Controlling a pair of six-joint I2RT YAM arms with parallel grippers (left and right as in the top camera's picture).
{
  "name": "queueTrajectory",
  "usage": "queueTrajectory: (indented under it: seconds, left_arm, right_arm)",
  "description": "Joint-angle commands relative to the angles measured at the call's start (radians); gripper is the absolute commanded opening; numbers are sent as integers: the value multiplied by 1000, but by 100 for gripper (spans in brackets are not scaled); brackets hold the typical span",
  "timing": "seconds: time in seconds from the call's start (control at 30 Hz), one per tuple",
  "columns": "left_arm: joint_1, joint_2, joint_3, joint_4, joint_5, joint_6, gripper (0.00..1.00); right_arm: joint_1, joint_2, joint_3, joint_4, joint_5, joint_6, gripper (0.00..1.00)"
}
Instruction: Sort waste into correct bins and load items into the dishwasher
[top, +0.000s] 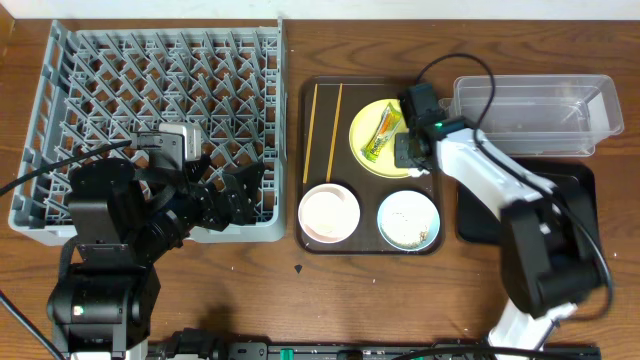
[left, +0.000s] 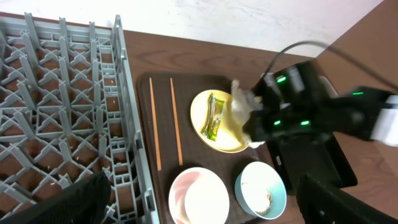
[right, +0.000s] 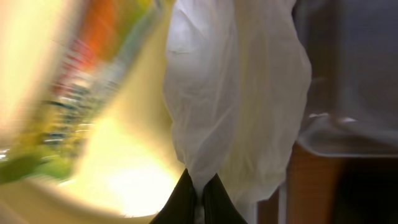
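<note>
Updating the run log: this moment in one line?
right gripper: shut on napkin, by plate | left gripper: open, by rack | wrapper: on plate

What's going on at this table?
The right arm, jaws shut, pinches the napkin at the plate, where a wrapper lies. The left arm hangs with open jaws over the rack's near edge. The white bowl, blue bowl and chopsticks sit on the tray.

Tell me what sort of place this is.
Probably a test bench staged as a dish-clearing station, not a real kitchen: a grey dish rack sits on a wooden table beside a brown tray with a yellow plate and a clear tub.
</note>
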Motion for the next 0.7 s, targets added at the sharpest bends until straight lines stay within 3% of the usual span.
queueTrajectory:
  seconds: [0.0, 0.1, 0.27, 0.53, 0.67]
  left_arm:
    - [2, -3, 16, 1, 17, -8, 96]
    - [2, -3, 16, 1, 17, -8, 96]
    - [2, -3, 16, 1, 17, -8, 96]
    - [2, -3, 16, 1, 17, -8, 96]
    - [2, -3, 16, 1, 17, -8, 96]
  right_arm:
    - [8, -196, 14, -6, -10, 15, 1]
    - [-7, -321, 14, -13, 8, 4, 1]
    - [-125, -434, 14, -45, 11, 110, 1]
    - [-400, -375, 3, -57, 3, 399, 1]
    - [-454, -301, 3, 1, -27, 496, 1]
